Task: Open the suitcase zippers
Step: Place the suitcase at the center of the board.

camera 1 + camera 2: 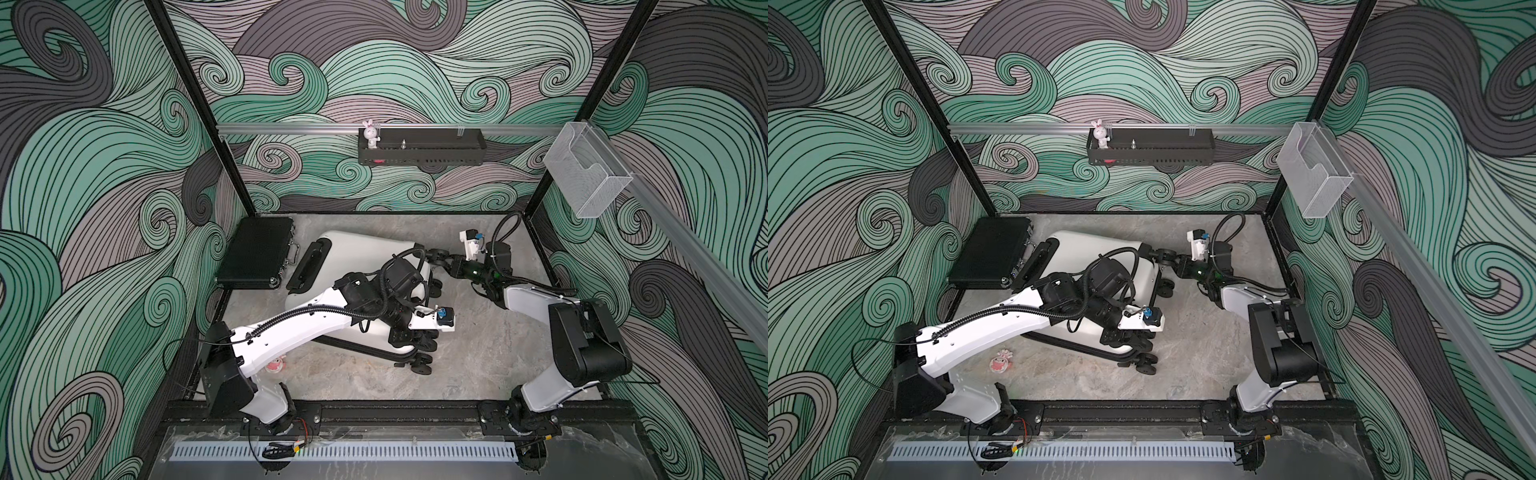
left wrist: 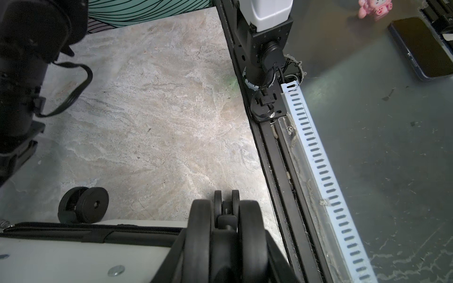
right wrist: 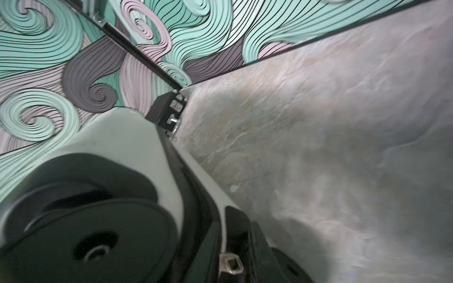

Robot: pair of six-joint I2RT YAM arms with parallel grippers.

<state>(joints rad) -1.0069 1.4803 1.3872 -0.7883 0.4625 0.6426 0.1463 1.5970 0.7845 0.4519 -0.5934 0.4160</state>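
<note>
Pinching a wheel (image 2: 199,232) with left gripper (image 1: 417,347) at suitcase's (image 1: 357,249) lower-right corner. Moving right gripper (image 1: 432,254) by zippers (image 3: 193,196) at upper-right corner; can't tell spread or shut, blurred.

Soft, even light, faint shadows; top views sharp; the suitcase (image 3: 127,137) blurs badly in the right wrist view.
</note>
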